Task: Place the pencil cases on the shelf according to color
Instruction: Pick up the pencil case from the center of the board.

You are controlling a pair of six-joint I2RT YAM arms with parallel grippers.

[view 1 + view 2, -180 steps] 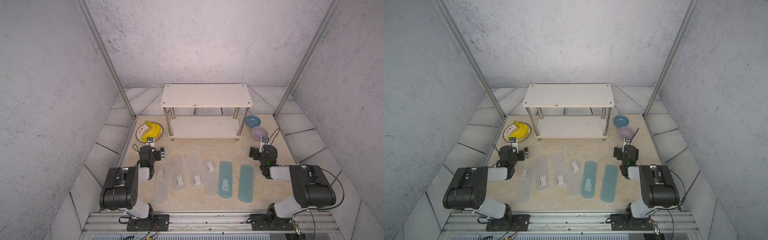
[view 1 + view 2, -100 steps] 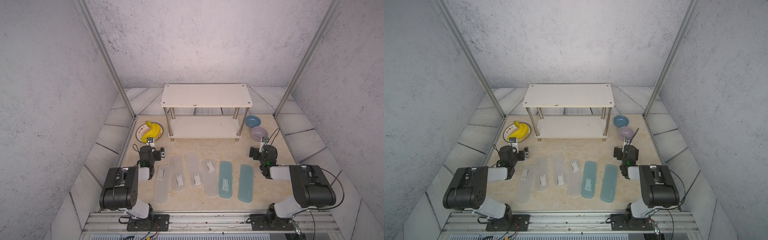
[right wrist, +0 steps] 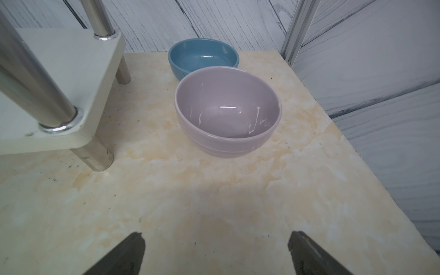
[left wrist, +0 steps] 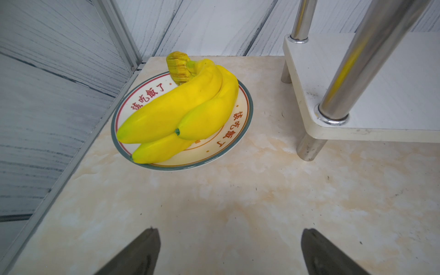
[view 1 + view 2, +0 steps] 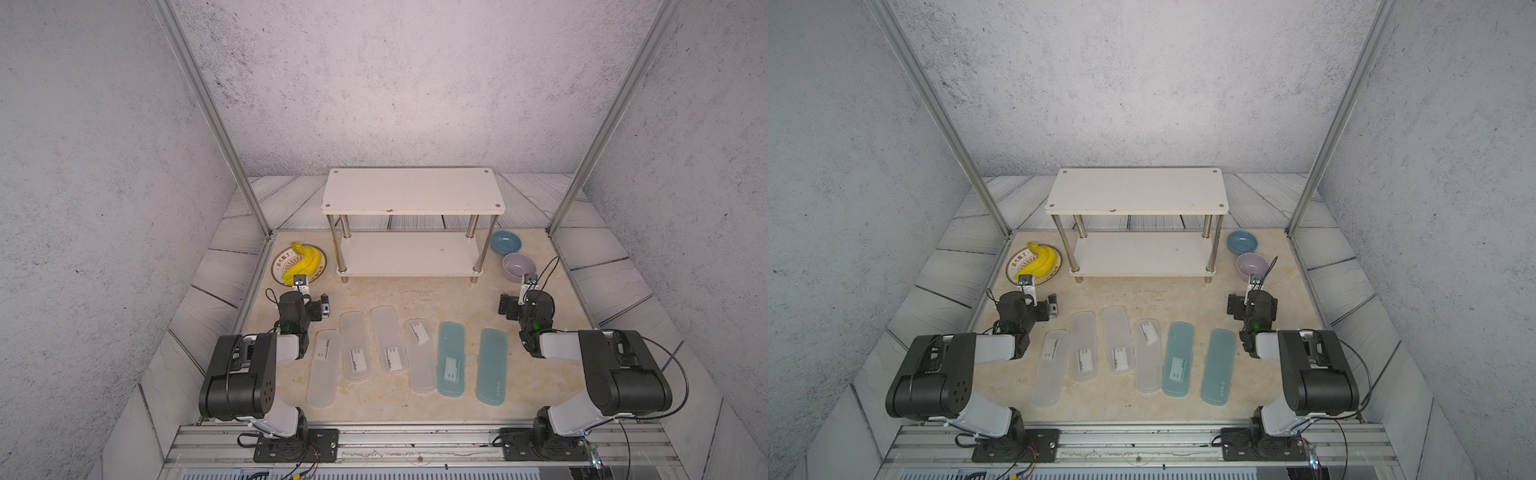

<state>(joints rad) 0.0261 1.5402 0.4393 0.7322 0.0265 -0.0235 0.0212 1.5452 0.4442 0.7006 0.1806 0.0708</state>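
Top views — pencil cases (image 5: 451, 340) rowed, shelf (image 5: 411, 195) edge well apart

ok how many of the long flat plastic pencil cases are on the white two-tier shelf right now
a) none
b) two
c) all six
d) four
a: both boards of the white two-tier shelf are bare in both top views, while the four frosted clear-white pencil cases and the two translucent teal pencil cases all lie in a row on the beige marbled tabletop in front of it.
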